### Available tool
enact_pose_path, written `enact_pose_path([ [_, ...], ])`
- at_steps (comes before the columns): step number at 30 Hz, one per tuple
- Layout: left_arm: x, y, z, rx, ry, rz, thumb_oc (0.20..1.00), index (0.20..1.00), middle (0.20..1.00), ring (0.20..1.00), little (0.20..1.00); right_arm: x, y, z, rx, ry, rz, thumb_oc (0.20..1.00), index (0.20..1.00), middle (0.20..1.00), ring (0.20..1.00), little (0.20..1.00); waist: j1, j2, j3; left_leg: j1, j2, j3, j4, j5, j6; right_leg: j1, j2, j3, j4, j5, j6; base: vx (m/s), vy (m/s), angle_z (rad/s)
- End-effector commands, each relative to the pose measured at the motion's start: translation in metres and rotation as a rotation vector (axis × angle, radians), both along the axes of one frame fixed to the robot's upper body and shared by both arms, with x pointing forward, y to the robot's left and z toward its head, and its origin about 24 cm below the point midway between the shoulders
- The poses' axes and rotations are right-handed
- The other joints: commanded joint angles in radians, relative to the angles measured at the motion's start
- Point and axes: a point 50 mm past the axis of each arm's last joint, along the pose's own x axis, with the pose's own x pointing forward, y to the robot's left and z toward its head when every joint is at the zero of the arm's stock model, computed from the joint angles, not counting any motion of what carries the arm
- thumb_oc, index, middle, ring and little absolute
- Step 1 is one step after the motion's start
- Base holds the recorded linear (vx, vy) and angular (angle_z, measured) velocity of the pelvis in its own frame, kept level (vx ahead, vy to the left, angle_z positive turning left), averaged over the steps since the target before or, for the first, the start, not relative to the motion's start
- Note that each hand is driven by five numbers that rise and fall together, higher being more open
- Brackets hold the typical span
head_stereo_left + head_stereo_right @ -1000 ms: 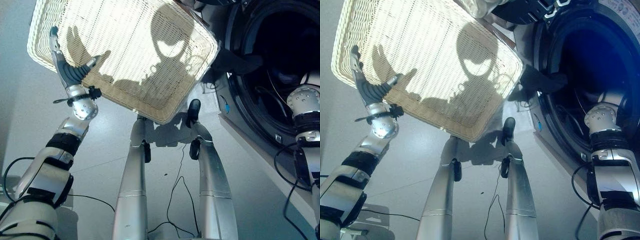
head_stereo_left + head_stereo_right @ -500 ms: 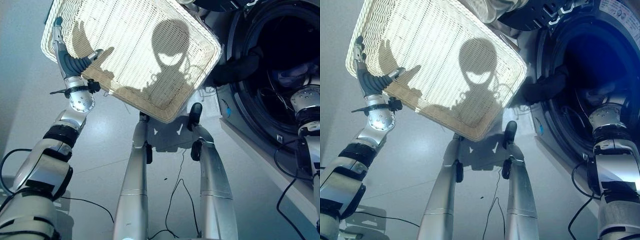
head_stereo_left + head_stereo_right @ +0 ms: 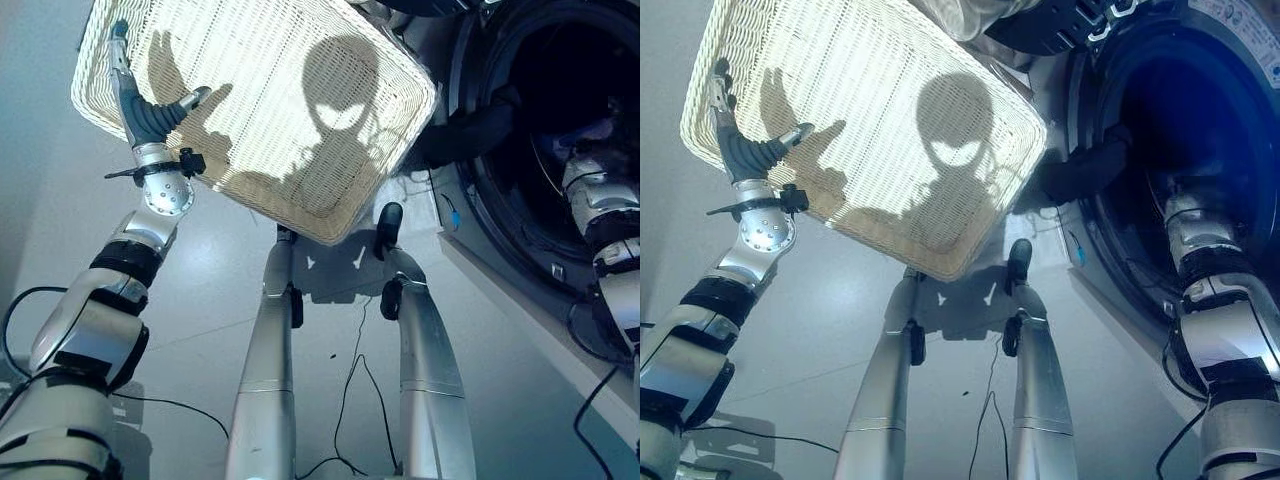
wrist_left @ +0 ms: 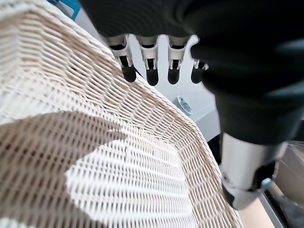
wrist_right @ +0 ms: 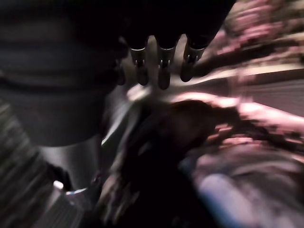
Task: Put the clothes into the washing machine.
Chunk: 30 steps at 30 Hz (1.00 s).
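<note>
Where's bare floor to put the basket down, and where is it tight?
Bare floor lies on the robot's left, beside the left hand under the wicker basket. It is crowded between the basket's corner and the washing machine, where dark cloth hangs at the drum mouth.

Right robot hand (image 5: 161, 71) with fingers straight; dark clothes (image 5: 190, 137) blurred just past them.

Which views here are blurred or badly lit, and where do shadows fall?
Right wrist view: smeared and dark, the right hand straight-fingered over blurred clothes. Eye views: bright light on the wicker basket, a head-shaped shadow across its weave; the washing machine drum is very dark. Left wrist view: sharp, the left hand open.
</note>
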Motion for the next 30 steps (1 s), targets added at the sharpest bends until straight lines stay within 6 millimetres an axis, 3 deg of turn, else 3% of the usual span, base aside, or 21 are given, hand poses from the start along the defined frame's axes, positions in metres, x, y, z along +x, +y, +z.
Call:
enact_pose_path([
  [1, 0.002, -0.007, 0.012, -0.088, -0.079, -0.008, 1.000, 1.000, 1.000, 1.000, 1.000, -0.020, -0.023, 0.026, -0.227, 0.035, -0.109, 1.000, 1.000, 1.000, 1.000, 1.000, 0.004, 0.027, -0.029, 0.007, 0.000, 0.018, 0.154, -0.200, -0.029, 0.085, 0.060, -0.044, -0.152, 0.072, 0.071, -0.02, 0.008, 0.04],
  [8, 0.002, -0.016, 0.008, -0.100, -0.106, 0.003, 1.000, 1.000, 1.000, 1.000, 1.000, 0.002, 0.013, -0.016, -0.343, 0.161, 0.042, 1.000, 1.000, 1.000, 1.000, 1.000, -0.008, 0.035, -0.029, -0.005, -0.002, 0.031, 0.150, -0.202, -0.028, 0.061, 0.063, -0.040, -0.139, 0.062, 0.072, -0.01, 0.012, 0.03],
  [14, 0.002, -0.021, 0.009, -0.115, -0.124, -0.002, 1.000, 1.000, 1.000, 1.000, 1.000, 0.014, 0.040, -0.033, -0.469, 0.261, 0.148, 1.000, 1.000, 1.000, 1.000, 1.000, -0.014, 0.039, -0.029, -0.008, 0.000, 0.042, 0.144, -0.199, -0.033, 0.052, 0.065, -0.036, -0.138, 0.055, 0.073, 0.00, 0.005, -0.01],
  [25, 0.004, -0.028, 0.008, -0.133, -0.129, -0.014, 1.000, 1.000, 1.000, 1.000, 1.000, 0.026, 0.067, -0.075, -0.641, 0.444, 0.292, 1.000, 1.000, 1.000, 1.000, 1.000, -0.014, 0.049, -0.029, -0.007, 0.005, 0.055, 0.133, -0.185, -0.039, 0.050, 0.070, -0.033, -0.133, 0.049, 0.070, 0.00, 0.003, -0.01],
  [30, 0.007, -0.034, 0.009, -0.134, -0.126, -0.027, 1.000, 1.000, 1.000, 1.000, 1.000, 0.032, 0.078, -0.084, -0.698, 0.506, 0.318, 1.000, 1.000, 1.000, 1.000, 1.000, -0.008, 0.059, -0.029, -0.008, 0.002, 0.056, 0.133, -0.179, -0.039, 0.048, 0.069, -0.032, -0.133, 0.051, 0.070, 0.00, 0.000, 0.00],
])
